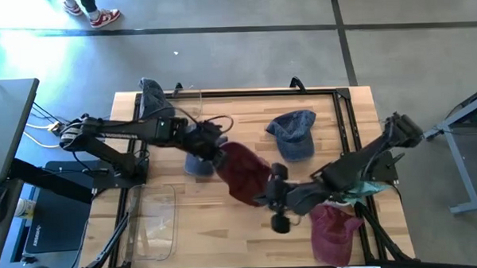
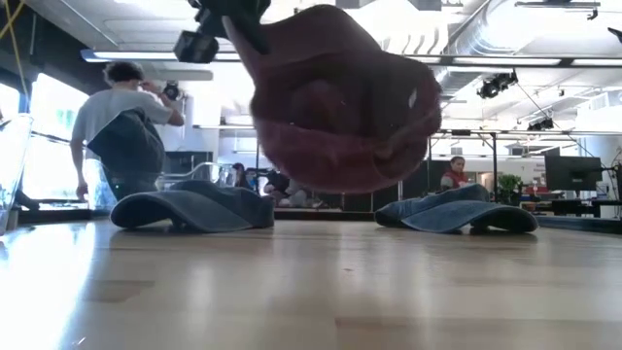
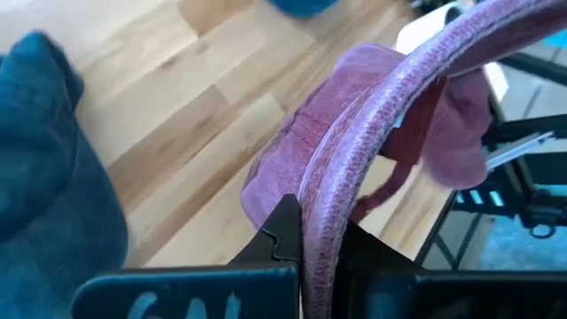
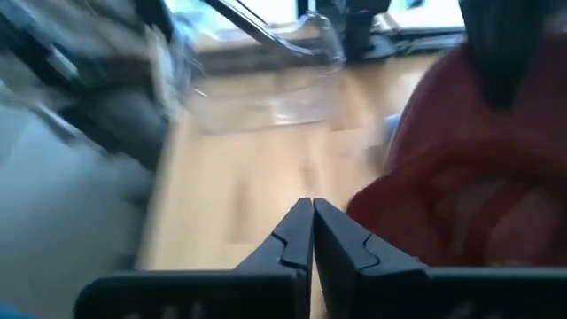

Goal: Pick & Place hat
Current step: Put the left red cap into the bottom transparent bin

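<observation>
Now my left gripper (image 3: 306, 252) has its jaws clamped on the red hat's (image 1: 241, 172) brim, lifting it above the bench (image 1: 226, 238) centre. Near the bench centre, my right gripper (image 4: 312, 232) is closed on nothing.

The red hat (image 1: 242, 172) hides part of a blue hat (image 1: 197, 165); the low view's top edge crops the left gripper (image 2: 225, 19).
</observation>
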